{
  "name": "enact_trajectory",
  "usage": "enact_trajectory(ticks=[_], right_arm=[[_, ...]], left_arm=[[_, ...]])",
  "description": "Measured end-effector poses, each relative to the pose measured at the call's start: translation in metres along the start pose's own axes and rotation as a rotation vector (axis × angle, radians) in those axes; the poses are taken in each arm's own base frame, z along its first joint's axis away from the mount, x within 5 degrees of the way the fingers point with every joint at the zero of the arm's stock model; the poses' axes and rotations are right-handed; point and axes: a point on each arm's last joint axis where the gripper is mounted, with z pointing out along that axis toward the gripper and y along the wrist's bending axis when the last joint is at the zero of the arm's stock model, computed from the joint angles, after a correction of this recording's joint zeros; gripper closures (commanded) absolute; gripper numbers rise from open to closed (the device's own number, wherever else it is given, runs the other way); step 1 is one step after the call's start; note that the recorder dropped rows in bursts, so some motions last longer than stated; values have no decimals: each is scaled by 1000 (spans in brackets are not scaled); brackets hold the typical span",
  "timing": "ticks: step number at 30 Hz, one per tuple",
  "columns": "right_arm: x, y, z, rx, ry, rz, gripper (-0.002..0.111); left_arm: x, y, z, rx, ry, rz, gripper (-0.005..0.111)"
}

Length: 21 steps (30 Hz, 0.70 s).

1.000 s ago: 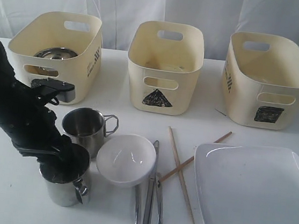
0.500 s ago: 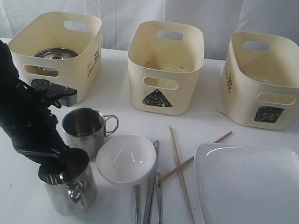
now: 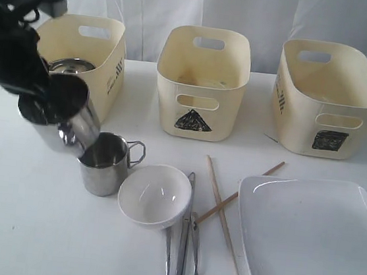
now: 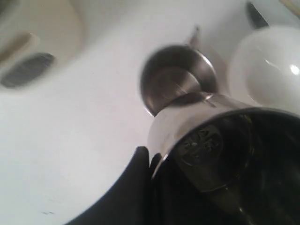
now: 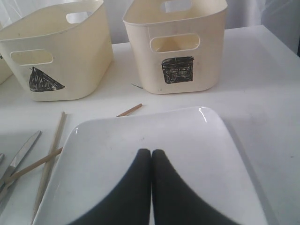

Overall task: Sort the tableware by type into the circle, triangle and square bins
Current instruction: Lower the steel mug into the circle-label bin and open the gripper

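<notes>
Lifted clear of the table since a second ago, the steel mug (image 3: 72,125) now hangs tilted in the left gripper (image 3: 45,98). It is just in front of the leftmost bin (image 3: 108,42), which holds a steel bowl (image 3: 72,66), and above the second mug (image 3: 104,163) standing beside the small white bowl (image 3: 155,194). The claw is clamped on the mug's rim, one finger outside the wall and the other apparently inside. Thin steel is probably light, stiff and slippery, so a rim pinch may let it swing; gripping nearer the handle would likely steady it. The right gripper (image 5: 151,161) hovers pressed together above the large white plate (image 5: 187,150).
</notes>
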Motion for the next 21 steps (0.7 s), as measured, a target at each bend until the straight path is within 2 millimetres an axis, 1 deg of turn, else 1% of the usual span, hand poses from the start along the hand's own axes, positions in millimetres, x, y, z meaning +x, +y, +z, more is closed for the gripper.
enact_trajectory(ticks=[1, 3, 5, 7, 8, 10, 14, 15, 16, 17, 18, 19, 21], right_arm=[[0, 0, 0, 0, 0, 0, 108], [0, 0, 0, 0, 0, 0, 108], [0, 0, 0, 0, 0, 0, 108], [0, 0, 0, 0, 0, 0, 108], [0, 0, 0, 0, 0, 0, 108], [0, 0, 0, 0, 0, 0, 108], [0, 0, 0, 0, 0, 0, 108], [0, 0, 0, 0, 0, 0, 108], [0, 0, 0, 0, 0, 0, 108], [0, 0, 0, 0, 0, 0, 108], [0, 0, 0, 0, 0, 0, 108], [0, 0, 0, 0, 0, 0, 108], [0, 0, 0, 0, 0, 0, 108]], left_arm=[[-13, 9, -11, -95, -76, 0, 107], [-27, 23, -18, -227, -155, -11, 107], [-38, 39, -17, -351, -201, -24, 107], [-47, 59, -11, -444, -240, -61, 107], [-51, 69, -4, -467, -251, -78, 107], [-58, 81, 5, -486, -268, -93, 107], [-72, 99, 23, -498, -320, -100, 107], [-82, 107, 34, -499, -346, -100, 107], [-85, 110, 38, -500, -353, -103, 107], [-92, 119, 54, -499, -355, -112, 107], [-94, 122, 60, -500, -354, -116, 107], [-99, 131, 75, -502, -344, -122, 107], [-101, 139, 90, -503, -333, -127, 107]])
